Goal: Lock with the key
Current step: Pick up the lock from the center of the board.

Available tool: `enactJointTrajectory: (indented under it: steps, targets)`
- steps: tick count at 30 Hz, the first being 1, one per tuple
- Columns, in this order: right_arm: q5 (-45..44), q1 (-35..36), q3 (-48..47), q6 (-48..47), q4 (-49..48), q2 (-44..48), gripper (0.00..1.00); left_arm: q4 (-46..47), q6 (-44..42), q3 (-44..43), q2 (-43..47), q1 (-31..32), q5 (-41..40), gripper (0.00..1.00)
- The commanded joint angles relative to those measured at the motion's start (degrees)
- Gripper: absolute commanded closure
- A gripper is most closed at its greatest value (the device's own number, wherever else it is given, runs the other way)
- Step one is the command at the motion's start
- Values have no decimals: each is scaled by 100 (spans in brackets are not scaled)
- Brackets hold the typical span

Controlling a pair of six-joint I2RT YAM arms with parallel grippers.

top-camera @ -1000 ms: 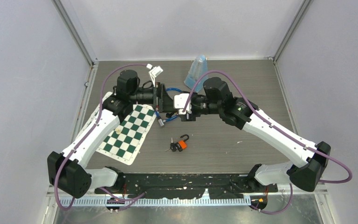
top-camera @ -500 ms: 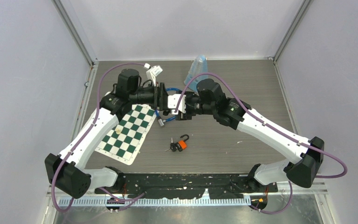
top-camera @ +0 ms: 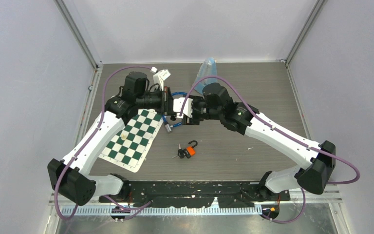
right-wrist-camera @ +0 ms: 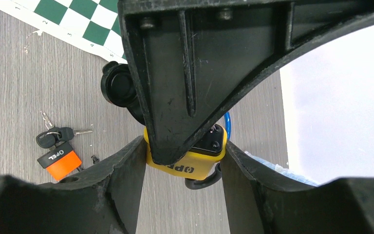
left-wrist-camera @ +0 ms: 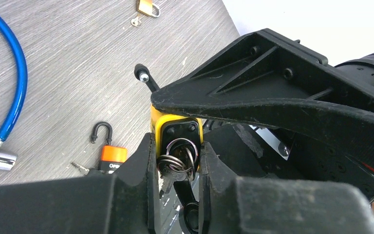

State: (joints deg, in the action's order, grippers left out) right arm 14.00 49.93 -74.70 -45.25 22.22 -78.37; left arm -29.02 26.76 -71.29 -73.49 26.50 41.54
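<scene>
Clamped the yellow padlock point(right-wrist-camera: 185, 165) in the right gripper point(right-wrist-camera: 181, 150), pinched its key ring point(left-wrist-camera: 177, 158) from 9 o'clock with the left gripper point(left-wrist-camera: 177, 161), orange padlock point(top-camera: 190, 151) at 6 o'clock.

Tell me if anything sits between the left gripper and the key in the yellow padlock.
Nothing visible does. The left gripper presses on both sides of the key ring at the keyhole end of the yellow padlock. The right gripper clamps the padlock's body, clear of the keys.
</scene>
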Motion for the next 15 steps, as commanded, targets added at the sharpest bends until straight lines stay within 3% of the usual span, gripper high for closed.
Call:
enactJointTrajectory:
  steps: [1,5,6,8,10,15]
  targets:
    - [-175,-9,-177,179,-555,86,81,-55,-157,-330,-7,74,257,100]
    - [-176,-5,127,321,-713,272,48,-33,-178,-438,-22,46,70,100]
    - [-193,-7,257,349,-814,301,35,-28,-172,-484,-31,29,50,100]
    - [-226,-10,465,420,-956,433,22,-17,-165,-541,-46,-29,-52,100]
    - [-263,-10,652,467,-1035,566,15,-15,-161,-592,-56,-115,-122,100]
    - [-457,-19,1077,843,-1188,985,11,-25,-154,-675,-62,-398,-249,100]
